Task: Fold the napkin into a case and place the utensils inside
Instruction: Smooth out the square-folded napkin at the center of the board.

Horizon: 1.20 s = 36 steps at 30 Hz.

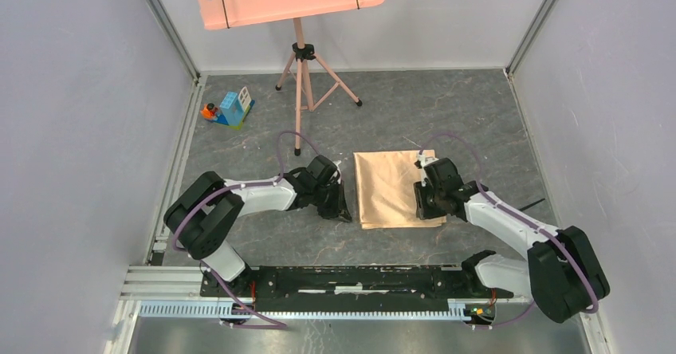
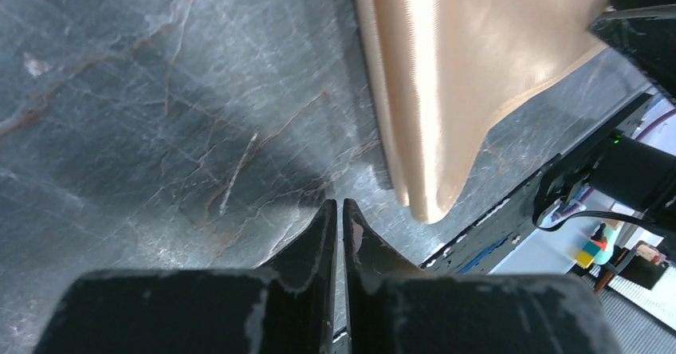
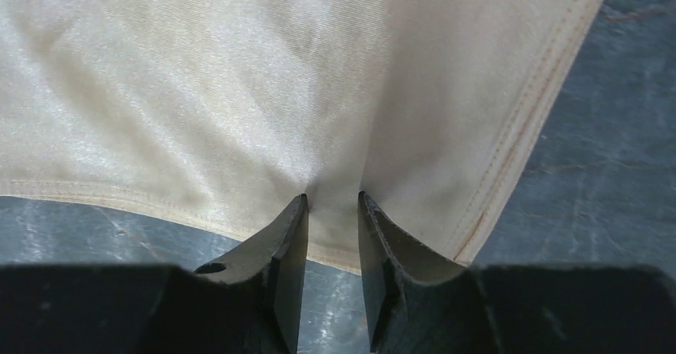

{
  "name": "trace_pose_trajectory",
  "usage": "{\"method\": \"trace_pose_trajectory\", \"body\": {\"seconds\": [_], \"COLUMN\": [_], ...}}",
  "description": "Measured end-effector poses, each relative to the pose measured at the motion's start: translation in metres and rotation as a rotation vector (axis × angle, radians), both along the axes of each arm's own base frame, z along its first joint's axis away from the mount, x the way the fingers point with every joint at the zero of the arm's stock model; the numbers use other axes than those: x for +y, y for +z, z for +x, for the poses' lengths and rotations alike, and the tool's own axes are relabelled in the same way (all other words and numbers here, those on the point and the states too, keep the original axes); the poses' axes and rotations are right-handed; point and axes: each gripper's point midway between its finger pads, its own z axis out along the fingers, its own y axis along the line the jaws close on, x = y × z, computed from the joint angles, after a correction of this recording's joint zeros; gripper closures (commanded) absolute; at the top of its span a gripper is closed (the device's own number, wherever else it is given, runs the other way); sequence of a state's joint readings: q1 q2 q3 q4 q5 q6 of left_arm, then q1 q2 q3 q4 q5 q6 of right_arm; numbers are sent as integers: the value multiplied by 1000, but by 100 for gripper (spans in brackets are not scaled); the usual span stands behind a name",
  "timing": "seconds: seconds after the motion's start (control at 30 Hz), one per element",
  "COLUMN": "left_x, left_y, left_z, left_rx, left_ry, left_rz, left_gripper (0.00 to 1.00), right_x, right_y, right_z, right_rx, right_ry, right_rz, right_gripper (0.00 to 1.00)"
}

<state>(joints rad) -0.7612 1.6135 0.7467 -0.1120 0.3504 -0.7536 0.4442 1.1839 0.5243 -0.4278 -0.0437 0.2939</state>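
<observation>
- the napkin lies flat on the table, between the 2 arms.
- the right gripper is nearer. its jaws sit on the napkin's near right corner, with a small gap and the cloth flat beneath them. it does not hold the cloth.
- the left gripper is closed on nothing. the napkin's left edge is just beside it, not touching.
- the next fold likely starts from the right side.

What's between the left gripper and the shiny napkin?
Only bare grey table lies between the left gripper and the napkin, shown in the left wrist view.
</observation>
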Motion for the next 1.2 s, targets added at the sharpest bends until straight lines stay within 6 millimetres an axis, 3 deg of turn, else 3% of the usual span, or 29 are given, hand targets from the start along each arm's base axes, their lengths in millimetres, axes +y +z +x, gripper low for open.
{"method": "trace_pose_trajectory", "body": {"seconds": [0.13,0.3,0.5,0.63,0.93,1.07,1.2], "left_x": [6,5,-11,-24,-44,-56,-61], "left_y": [-4,21,49,54,63,57,38], "left_z": [-7,-6,-1,5,11,10,4], "left_rx": [14,-30,-57,-55,-39,-27,14], "left_ry": [-2,-3,-34,-47,-67,-91,-112], "left_rz": [16,-28,-113,-149,-195,-202,-185], "left_gripper": [72,54,54,51,55,57,57], "right_x": [-7,-10,-33,-54,-66,-66,-71], "right_y": [5,21,19,0,1,7,6], "right_z": [-5,1,10,3,3,7,9], "right_rx": [-1,-31,-36,25,14,-1,-6], "right_ry": [-11,-20,-103,-160,-206,-208,-221], "right_rz": [-21,-31,-72,-151,-208,-207,-238], "right_gripper": [56,49,55,62,58,54,60]}}
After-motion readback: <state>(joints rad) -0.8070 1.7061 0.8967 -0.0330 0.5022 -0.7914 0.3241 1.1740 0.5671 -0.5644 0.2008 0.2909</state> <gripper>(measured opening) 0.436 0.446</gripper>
